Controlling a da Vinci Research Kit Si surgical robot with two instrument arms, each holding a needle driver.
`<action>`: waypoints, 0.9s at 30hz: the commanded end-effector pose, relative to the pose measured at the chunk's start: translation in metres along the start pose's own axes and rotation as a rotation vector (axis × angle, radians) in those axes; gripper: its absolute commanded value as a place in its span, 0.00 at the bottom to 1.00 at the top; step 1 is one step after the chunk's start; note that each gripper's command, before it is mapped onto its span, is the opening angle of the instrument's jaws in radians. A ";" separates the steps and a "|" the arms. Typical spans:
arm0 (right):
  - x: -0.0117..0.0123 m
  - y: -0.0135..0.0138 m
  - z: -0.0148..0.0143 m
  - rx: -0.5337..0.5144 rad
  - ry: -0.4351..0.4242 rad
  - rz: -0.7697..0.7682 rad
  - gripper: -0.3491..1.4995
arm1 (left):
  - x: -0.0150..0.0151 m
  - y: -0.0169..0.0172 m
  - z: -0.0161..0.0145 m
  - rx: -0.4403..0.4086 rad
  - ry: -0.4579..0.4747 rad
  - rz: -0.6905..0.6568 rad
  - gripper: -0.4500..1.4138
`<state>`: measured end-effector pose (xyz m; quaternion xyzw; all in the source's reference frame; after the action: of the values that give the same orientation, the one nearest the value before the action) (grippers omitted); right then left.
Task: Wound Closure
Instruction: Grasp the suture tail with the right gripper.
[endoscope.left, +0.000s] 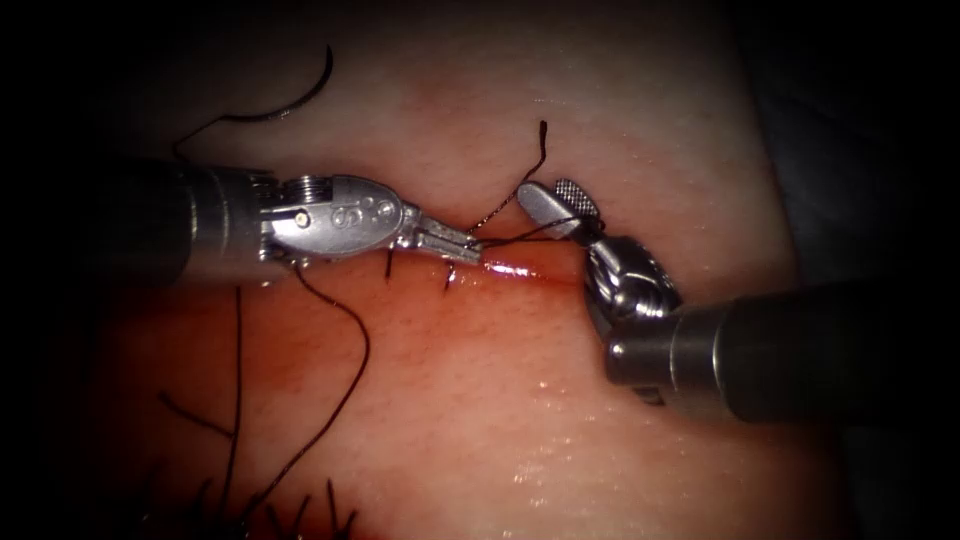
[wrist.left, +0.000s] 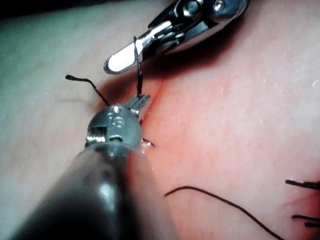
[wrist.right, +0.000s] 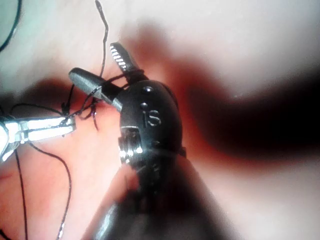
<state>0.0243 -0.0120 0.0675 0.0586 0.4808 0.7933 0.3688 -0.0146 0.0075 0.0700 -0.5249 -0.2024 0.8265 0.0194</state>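
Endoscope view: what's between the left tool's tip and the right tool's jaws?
Thread runs across it, from the left tool's shut jaws to the right tool's open jaws, just above the cut.

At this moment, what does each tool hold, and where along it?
The left tool is shut on the thread close to the cut. The right tool stands open, holding nothing, thread looped around it. I can't place the needle.

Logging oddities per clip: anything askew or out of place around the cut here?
Nothing damaged. The right tool stands open with thread wound around its jaws; the left tool, shut, holds that thread over the cut. Red fluid pools along the cut, and cut ends of thread lie on the tissue.
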 end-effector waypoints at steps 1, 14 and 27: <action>-0.0006 0.0002 0.0012 0.003 -0.013 -0.006 0.59 | -0.0002 -0.0003 0.0006 0.000 0.000 0.002 0.00; -0.0008 0.0007 0.0048 0.005 -0.046 -0.011 0.63 | -0.0006 -0.0003 0.0005 -0.001 -0.001 0.006 0.00; -0.0003 0.0019 0.0056 -0.031 -0.050 -0.037 0.64 | -0.0008 -0.0002 0.0005 0.000 -0.003 0.003 0.00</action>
<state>0.0254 -0.0083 0.0716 0.0599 0.4569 0.7914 0.4017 -0.0141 0.0073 0.0704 -0.5231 -0.2023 0.8277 0.0182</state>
